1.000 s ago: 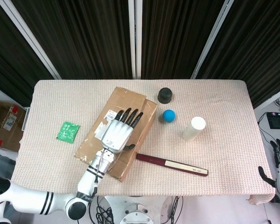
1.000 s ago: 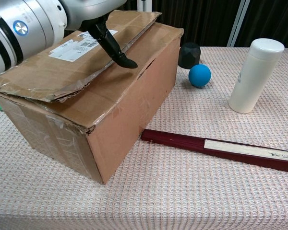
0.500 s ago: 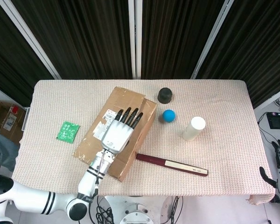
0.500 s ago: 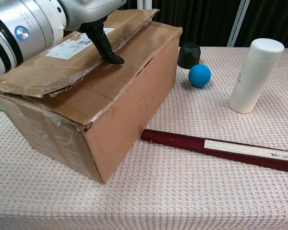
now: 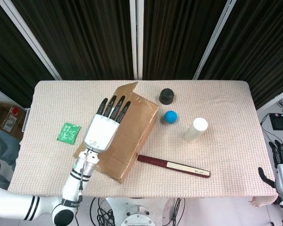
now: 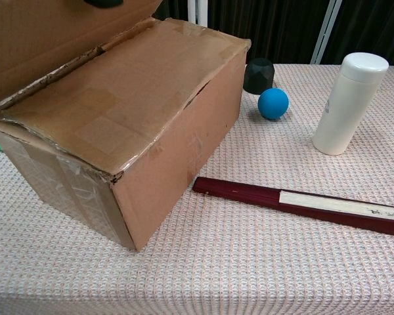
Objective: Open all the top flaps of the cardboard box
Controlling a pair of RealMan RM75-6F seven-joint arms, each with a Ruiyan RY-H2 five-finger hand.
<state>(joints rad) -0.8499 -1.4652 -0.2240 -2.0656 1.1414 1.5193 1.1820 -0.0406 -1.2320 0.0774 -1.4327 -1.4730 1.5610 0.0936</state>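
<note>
One flap upright, apparently; cardboard box otherwise closed.

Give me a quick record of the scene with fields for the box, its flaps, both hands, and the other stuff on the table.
box: cardboard box on the table
flaps: left flap raised; right flap lies flat
left hand: over the raised flap, fingers extended
right hand: off the table's right edge, idle
other items: blue ball, black cap, white bottle, folded fan, green packet

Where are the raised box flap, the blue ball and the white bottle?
raised flap (image 6: pixel 46 39), chest view, inner face.
blue ball (image 6: pixel 273 103), chest view, centre.
white bottle (image 6: pixel 349 105), chest view, mid body.
</note>
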